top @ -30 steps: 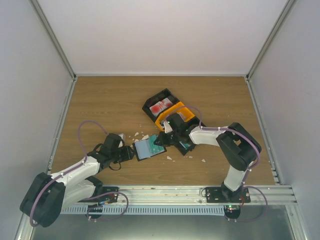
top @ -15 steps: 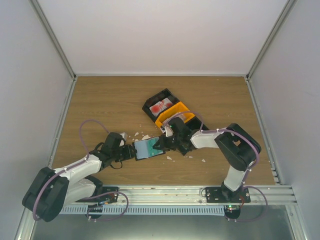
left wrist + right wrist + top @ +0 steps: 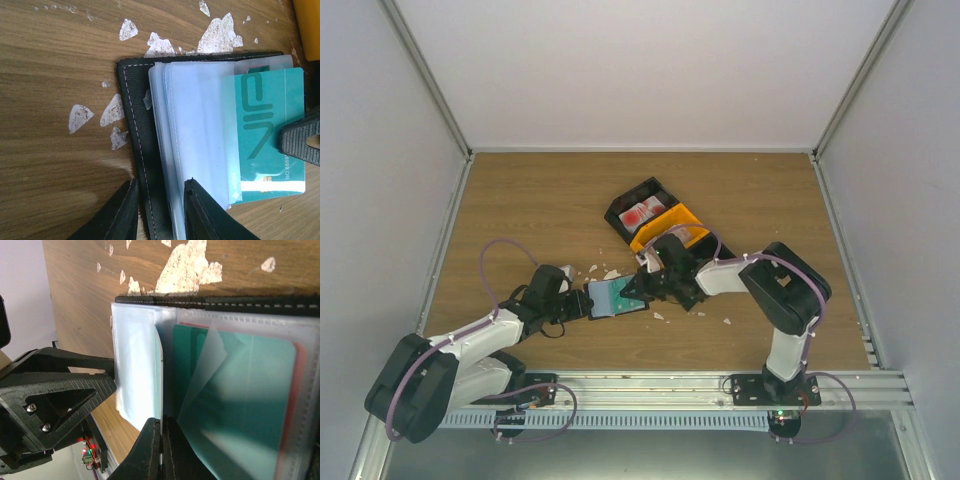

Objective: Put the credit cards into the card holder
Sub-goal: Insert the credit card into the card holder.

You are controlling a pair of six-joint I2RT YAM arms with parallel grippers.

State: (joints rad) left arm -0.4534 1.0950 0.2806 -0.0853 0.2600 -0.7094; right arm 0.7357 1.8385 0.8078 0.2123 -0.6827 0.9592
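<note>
Mid-worktop [image 3: 520, 200], the open holder [image 3: 135, 140] is straddled at its 9 o'clock edge by the left gripper [image 3: 159, 210], while the closed right gripper [image 3: 161, 450] presses a sleeve beside the teal card [image 3: 270, 135].

Two robot arms, one open card holder [image 3: 616, 297], three bins, two black [image 3: 632, 212], one orange [image 3: 672, 228].

2 arms in white shells with black joints, lilac looping cables, black ribbed fingers [image 3: 300, 140], possibly 2 silver screws
</note>
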